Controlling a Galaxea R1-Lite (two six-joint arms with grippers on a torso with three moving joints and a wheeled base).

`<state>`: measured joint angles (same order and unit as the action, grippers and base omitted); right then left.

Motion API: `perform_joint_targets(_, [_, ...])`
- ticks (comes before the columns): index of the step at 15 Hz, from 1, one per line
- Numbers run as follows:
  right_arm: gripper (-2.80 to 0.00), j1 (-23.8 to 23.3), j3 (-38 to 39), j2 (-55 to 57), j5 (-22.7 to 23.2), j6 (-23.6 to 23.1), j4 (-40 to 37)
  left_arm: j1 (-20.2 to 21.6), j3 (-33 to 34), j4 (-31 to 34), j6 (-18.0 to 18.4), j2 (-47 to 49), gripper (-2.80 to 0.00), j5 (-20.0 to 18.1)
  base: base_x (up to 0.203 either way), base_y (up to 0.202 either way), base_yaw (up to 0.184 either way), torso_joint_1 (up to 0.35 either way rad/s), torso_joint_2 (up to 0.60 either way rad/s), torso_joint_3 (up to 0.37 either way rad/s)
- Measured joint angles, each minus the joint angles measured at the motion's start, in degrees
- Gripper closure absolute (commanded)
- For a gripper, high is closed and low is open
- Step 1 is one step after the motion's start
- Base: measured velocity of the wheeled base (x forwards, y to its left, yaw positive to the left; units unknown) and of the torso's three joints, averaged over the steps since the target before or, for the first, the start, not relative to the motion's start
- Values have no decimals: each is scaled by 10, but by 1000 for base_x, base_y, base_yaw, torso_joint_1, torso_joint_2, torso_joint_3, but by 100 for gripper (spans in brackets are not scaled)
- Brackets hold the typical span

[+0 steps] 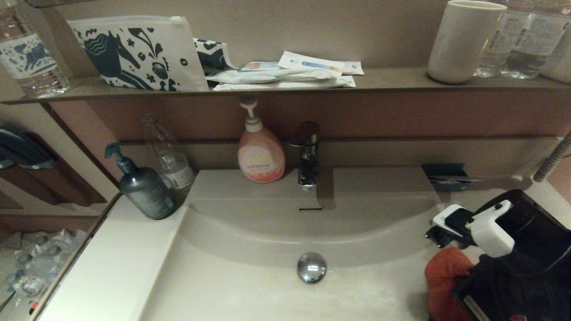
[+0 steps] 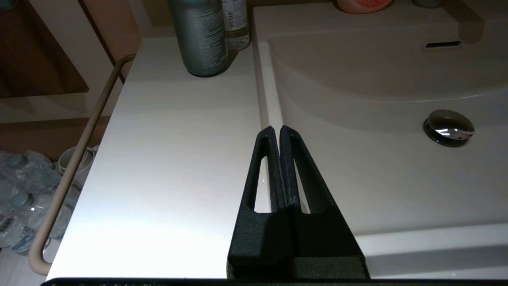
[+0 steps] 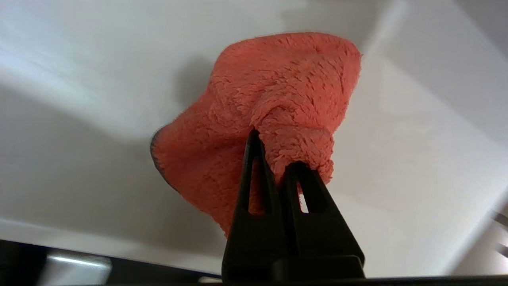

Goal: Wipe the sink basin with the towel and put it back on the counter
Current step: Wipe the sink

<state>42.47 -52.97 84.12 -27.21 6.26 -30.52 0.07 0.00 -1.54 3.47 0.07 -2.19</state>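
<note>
Now towel [image 3: 274, 107] pinched between right jaws.

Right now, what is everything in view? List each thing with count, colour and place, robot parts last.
towel: 1, orange-red, bunched in the right gripper over the basin's right side
sink basin: 1, off-white, centre
drain plug: 1, chrome, basin floor
faucet: 1, chrome, behind basin
counter: off-white, left of basin
pump bottle: 1, dark grey-green, counter's back corner
soap dispenser: 1, pink, beside faucet
pouch: 1, white with dark print, shelf
cup: 1, off-white, shelf right
right gripper: shut on the towel
left gripper: shut, empty, above the counter's edge
</note>
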Motion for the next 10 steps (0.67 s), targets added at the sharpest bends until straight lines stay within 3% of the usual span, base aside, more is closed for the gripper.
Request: perform_joint_targets(10, [0,2,-2,21,28,-12,-4,0,0,0,0,0,0,0,0,0,0,0,0,0])
